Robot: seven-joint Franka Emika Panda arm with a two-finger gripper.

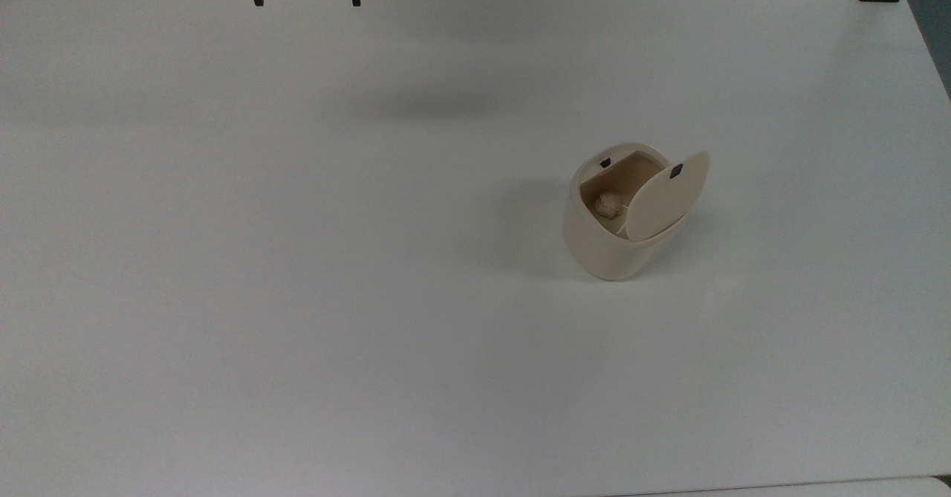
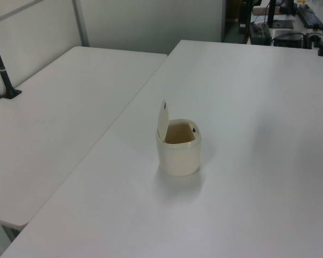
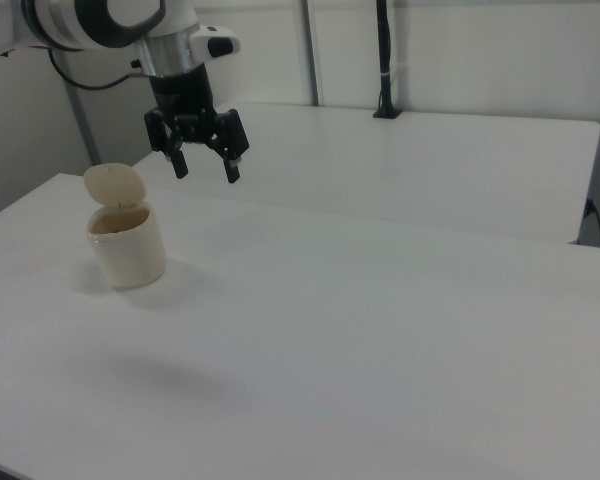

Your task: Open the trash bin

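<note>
Trash bin [image 1: 609, 237] lid [image 1: 666, 196] up, small crumpled ball [image 1: 608, 203] inside. Job looks done. Gripper [image 3: 205, 168] high, well apart from bin, fingers spread, holding nothing.

The top view looks steeply down at a slant, while the left and right views look obliquely from opposite sides, all 3 sharing the table [image 1: 297, 259].

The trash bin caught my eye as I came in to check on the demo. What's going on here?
A Franka arm is working at a white table with a small cream trash bin. The bin's lid stands flipped up, so it is already open, and a small crumpled ball lies inside. The gripper hangs in the air, open and empty, well apart from the bin and touching nothing.
</note>
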